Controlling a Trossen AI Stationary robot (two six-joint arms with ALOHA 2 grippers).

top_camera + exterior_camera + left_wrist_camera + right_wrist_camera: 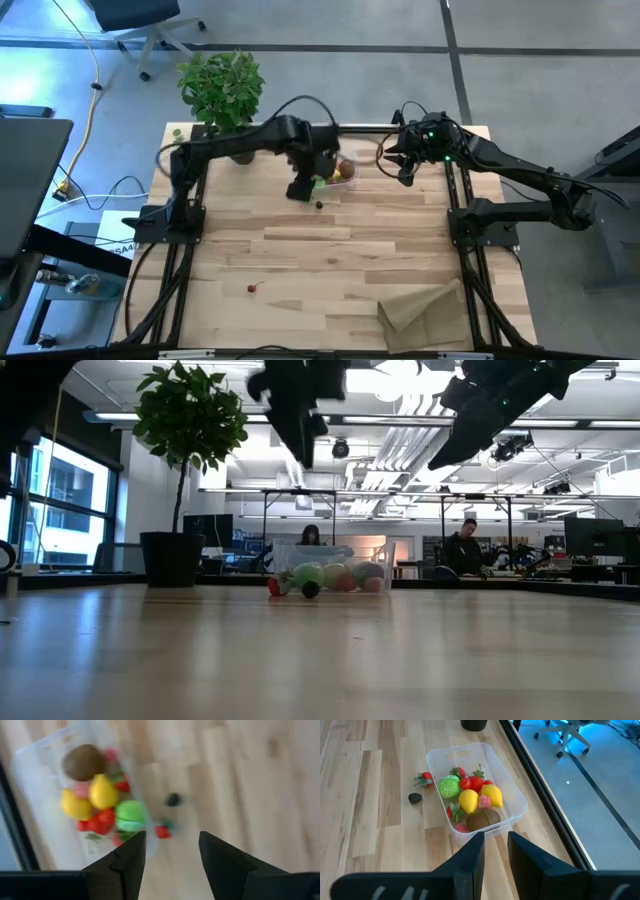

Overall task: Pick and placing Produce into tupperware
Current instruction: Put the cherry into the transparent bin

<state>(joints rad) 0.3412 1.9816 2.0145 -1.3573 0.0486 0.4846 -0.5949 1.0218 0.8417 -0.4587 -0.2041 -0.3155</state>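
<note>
The clear tupperware [512,800] sits near the table's far edge [343,172]. It holds a brown kiwi [481,819], two yellow lemons [468,800], a green cabbage [449,786] and several red berries [472,782]. A red strawberry [424,779] and a dark berry [415,797] lie on the wood just outside it. Another red berry [252,288] lies far off toward the near edge. My left gripper [172,845] hovers open above the strawberry beside the container. My right gripper [495,847] is raised to the container's right, open by a narrow gap, holding nothing.
A leafy potted plant [222,90] stands at the far left corner. A tan folded cloth [425,305] lies at the near right. The black frame rail [540,785] runs along the far edge behind the container. People sit at desks in the room beyond [465,540].
</note>
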